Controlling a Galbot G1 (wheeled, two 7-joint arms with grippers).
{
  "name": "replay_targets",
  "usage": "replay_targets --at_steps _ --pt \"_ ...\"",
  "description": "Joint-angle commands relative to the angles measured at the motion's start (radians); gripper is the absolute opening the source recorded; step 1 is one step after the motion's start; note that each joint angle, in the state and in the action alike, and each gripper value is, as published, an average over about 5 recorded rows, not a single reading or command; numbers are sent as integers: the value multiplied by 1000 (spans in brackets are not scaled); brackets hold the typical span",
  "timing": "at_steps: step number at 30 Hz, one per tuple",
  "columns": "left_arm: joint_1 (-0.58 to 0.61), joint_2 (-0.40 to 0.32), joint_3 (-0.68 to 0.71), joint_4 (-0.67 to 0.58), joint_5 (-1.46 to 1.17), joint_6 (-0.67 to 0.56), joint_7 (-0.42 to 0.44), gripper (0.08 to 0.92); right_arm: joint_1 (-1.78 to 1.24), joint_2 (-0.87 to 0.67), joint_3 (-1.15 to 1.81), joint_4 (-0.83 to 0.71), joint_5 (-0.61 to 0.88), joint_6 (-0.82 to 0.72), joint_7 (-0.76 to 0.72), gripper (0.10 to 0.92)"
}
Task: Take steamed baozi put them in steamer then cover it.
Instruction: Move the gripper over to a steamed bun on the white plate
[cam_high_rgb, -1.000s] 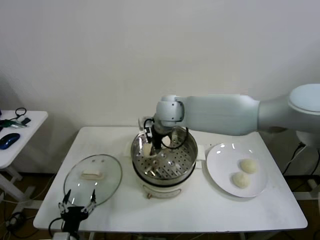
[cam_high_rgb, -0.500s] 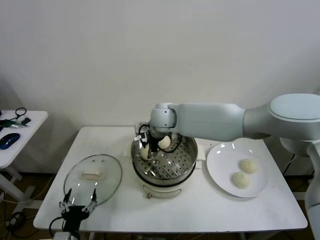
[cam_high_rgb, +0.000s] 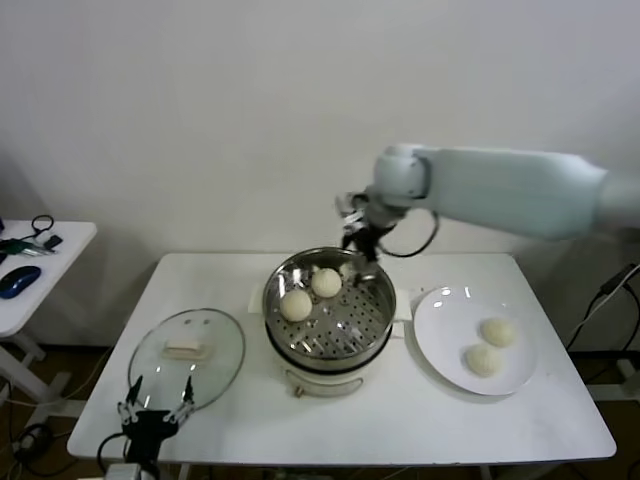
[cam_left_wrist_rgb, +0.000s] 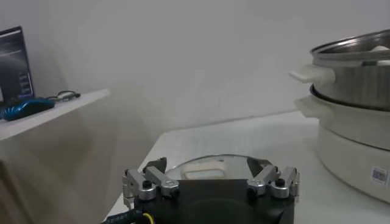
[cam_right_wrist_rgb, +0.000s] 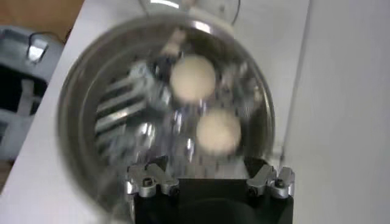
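1. Stainless steel caught the eye: the steamer sat at the middle of the white bench, lid off, with two baozi in the steamer resting side by side on its perforated tray, towards the far left part of it.
2. The right gripper hung above the steamer's far rim, fingers spread wide with nothing between them. The right wrist view looked straight down on both buns below those open fingers.
3. Two baozi on the plate lay close together, one nearer the front edge than the other, on the white plate towards the bench's right edge.
4. Here was the relation that mattered: those plate buns lay away from the right gripper, towards the right edge and the front edge of the bench, and lower. The right arm was plainly the nearer one. Being round, the buns had no long axis to line up on.
5. The left gripper was parked low at the front left corner, fingers open and empty, just in front of the glass lid lying flat on the bench.
6. By my reckoning the job was half done: two buns to fetch, then the lid.
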Motion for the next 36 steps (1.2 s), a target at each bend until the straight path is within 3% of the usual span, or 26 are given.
replay_targets --at_steps 1,6,14,36 --pt "0 0 2 -1 1 0 0 823 164 -439 -236 106 -169 156 -147 823" --pt "1 -1 -2 -1 -1 -1 0 823 -75 -552 -126 115 -333 124 -84 823" --pt "12 -5 -5 -3 -2 -4 -2 823 -426 -561 136 54 -465 81 -30 823" --pt "16 -1 -2 10 11 -18 -8 823 -760 -474 446 -28 -541 -9 80 804"
